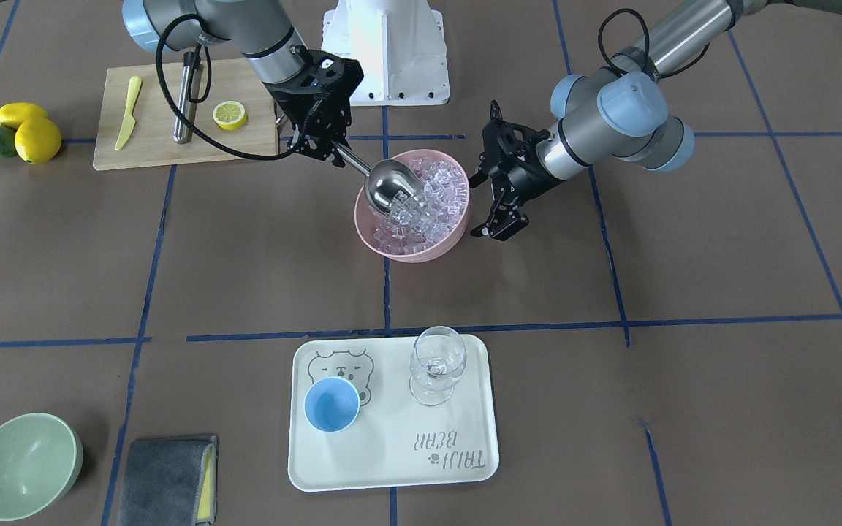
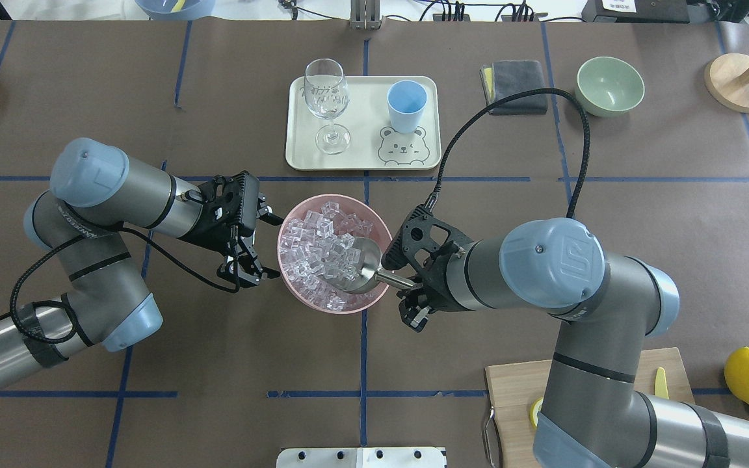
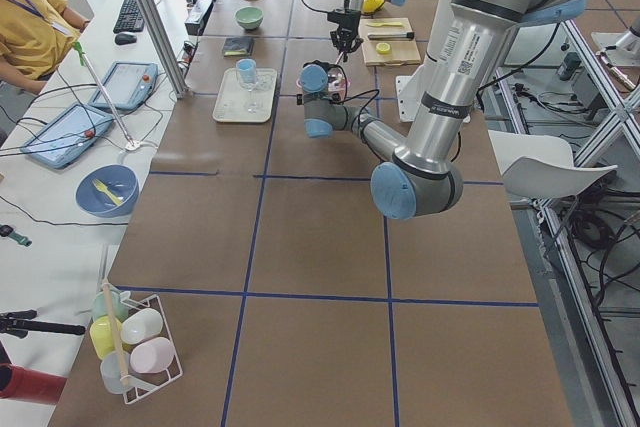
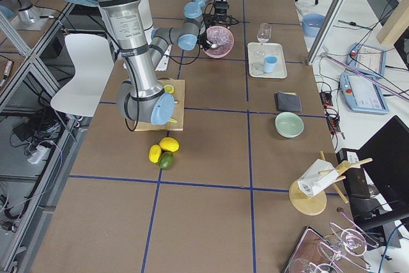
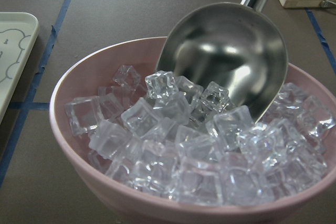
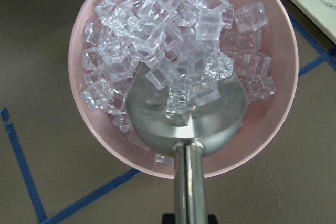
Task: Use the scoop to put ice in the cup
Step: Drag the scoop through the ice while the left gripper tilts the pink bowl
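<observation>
the right gripper [image 1: 324,146] is clamped on the handle of the scoop [image 6: 185,124]. its trough lies in the ice [image 6: 157,35] in the pink bowl [image 1: 421,253], mid-frame, with few cubes aboard. the left gripper [image 2: 270,250] stands with jaws apart just beside the rim, so a hard push may shove the bowl. the cup [image 2: 407,106] sits on the tray [image 2: 365,123] at upper centre, and a tilted carry could spill cubes.

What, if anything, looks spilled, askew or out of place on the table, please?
Nothing stands out: the ice is all in the pink bowl or the scoop, with none spilled around it, and the cup and glass stand upright on the tray.
</observation>
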